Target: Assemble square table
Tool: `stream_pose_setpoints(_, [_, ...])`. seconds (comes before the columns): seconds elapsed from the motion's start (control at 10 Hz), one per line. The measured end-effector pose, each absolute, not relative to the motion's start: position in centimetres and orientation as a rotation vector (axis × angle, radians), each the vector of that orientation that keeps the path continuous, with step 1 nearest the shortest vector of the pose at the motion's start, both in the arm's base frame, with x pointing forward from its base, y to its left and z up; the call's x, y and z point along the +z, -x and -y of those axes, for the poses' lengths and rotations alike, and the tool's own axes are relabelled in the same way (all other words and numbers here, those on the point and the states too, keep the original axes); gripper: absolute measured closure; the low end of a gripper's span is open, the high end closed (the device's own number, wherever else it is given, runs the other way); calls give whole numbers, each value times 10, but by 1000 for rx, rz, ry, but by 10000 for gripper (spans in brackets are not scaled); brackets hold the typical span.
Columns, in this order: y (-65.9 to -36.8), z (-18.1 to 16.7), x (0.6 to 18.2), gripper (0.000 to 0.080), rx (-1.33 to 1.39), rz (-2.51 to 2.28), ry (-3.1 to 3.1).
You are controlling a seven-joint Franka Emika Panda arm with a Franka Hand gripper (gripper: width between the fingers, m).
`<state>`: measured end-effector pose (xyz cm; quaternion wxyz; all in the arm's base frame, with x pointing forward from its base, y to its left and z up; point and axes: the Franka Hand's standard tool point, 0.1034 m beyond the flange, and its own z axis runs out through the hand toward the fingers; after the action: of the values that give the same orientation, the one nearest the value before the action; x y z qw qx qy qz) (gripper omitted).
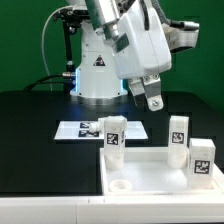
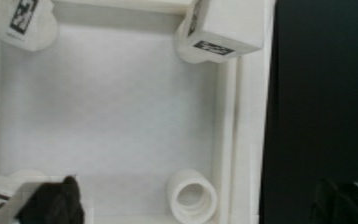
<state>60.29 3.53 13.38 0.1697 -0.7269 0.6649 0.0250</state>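
The square table's white slab (image 1: 150,172) lies flat on the black table. Three tagged white legs stand upright at its corners: one at the back left (image 1: 114,134), one at the back right (image 1: 178,133) and one at the front right (image 1: 203,160). The front-left corner hole (image 1: 120,186) holds nothing. My gripper (image 1: 151,99) hangs open well above the slab, between the two back legs. In the wrist view, the slab (image 2: 114,120) fills most of the picture, the round hole (image 2: 194,196) lies below my open gripper (image 2: 197,205), and three legs (image 2: 220,30) (image 2: 25,25) show at the edge.
The marker board (image 1: 82,128) lies flat behind the slab, toward the exterior view's left. The robot's white base (image 1: 97,70) stands at the back. A green wall closes off the scene behind it.
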Motion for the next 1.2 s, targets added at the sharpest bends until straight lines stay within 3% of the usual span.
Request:
stream_pose_setpoints(0.2, [-588,-20,130,151,189,-1884,2054])
stream_pose_setpoints(0.5, [-527,16,131,151,427,-1865,2006])
stream_pose_setpoints(1.0, [-525,23,127,151,386,-1895,2020])
stream_pose_setpoints(1.2, [-506,23,117,151,414,-1823,2104])
